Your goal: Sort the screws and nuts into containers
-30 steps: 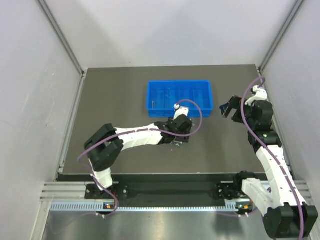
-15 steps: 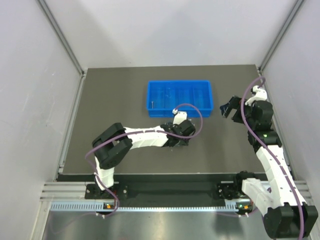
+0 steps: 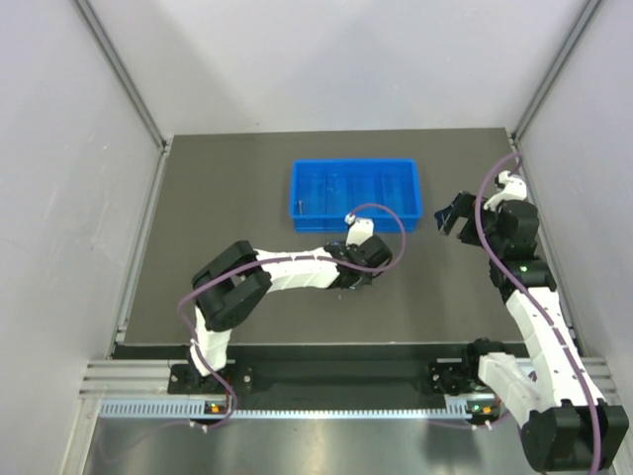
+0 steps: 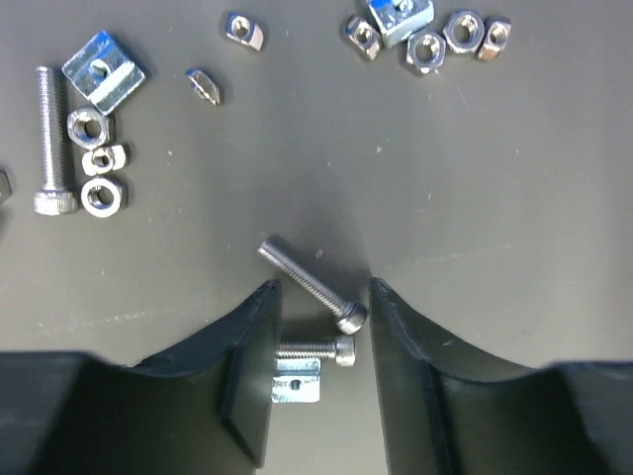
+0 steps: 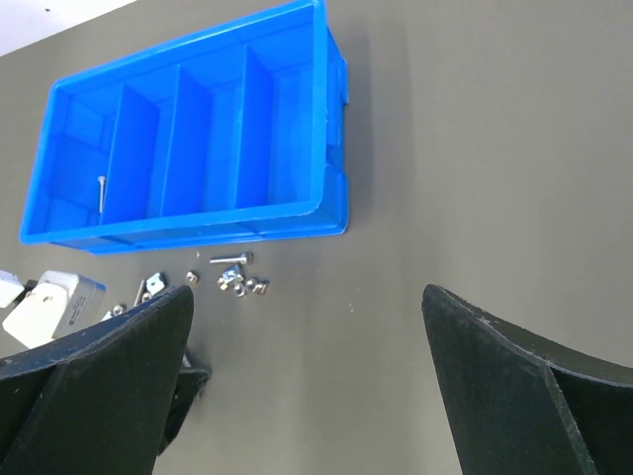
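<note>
Left gripper lowered at near side of tray.
Two screws lie between its open, empty fingers, just before tray; nuts scattered beside. Right gripper open, empty, right of tray.

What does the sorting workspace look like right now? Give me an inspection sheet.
Surface: dark grey mat, flat.
Job's things: blue tray holds one screw in an end compartment; other screws and nuts lie loose on the mat.
Clutter: nothing seen.
Grippers: left gripper open, fingers either side of two screws; right gripper open, empty, right of the tray.
Cables: purple cable looped along each arm.
Surroundings: grey walls.
</note>
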{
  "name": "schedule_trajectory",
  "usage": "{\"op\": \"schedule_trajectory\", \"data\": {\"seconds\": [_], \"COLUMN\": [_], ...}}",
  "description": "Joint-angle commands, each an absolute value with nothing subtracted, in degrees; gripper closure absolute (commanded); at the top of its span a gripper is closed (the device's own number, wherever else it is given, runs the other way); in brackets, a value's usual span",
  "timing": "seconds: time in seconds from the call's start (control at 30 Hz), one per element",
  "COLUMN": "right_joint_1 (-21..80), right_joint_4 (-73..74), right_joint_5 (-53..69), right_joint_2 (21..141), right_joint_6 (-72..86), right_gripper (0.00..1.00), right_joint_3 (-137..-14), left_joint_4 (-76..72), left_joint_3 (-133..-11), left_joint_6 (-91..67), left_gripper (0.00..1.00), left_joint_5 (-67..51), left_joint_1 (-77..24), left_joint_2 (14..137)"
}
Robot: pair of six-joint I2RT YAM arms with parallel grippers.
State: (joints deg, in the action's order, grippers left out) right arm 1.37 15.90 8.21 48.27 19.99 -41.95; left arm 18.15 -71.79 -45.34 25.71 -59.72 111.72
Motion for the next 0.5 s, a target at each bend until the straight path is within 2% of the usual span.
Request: {"op": "schedule_trajectory", "data": {"seconds": [0.0, 0.13, 0.23, 0.37, 0.43, 0.47], "right_joint_1": [1.58, 1.67, 1.58, 1.58, 1.58, 1.67], "right_joint_4": [14.24, 14.24, 14.24, 14.24, 14.24, 14.24], "right_joint_5": [8.0, 7.82, 7.91, 7.65, 7.47, 7.47], "right_joint_2": [48.08, 48.16, 48.25, 48.25, 48.34, 48.34], "right_joint_6": [19.42, 19.34, 19.42, 19.42, 19.34, 19.34], "right_gripper": [0.0, 0.0, 0.0, 0.0, 0.0, 0.0], "right_joint_3": [-42.01, -42.01, -42.1, -42.1, -42.1, -42.1], "left_joint_4": [18.37, 18.28, 18.19, 17.84, 17.84, 17.67], "left_joint_3": [-73.12, -73.56, -73.65, -73.48, -73.39, -73.39], "left_joint_6": [-45.79, -45.09, -44.65, -44.12, -43.86, -43.68], "left_gripper": [0.57, 0.68, 0.71, 0.8, 0.94, 0.96], "left_joint_5": [26.45, 26.98, 26.81, 26.72, 27.16, 27.42], "left_joint_1": [-59.85, -59.77, -59.85, -59.85, -59.77, -59.85], "left_joint_2": [113.99, 114.61, 115.05, 115.14, 114.53, 114.17]}}
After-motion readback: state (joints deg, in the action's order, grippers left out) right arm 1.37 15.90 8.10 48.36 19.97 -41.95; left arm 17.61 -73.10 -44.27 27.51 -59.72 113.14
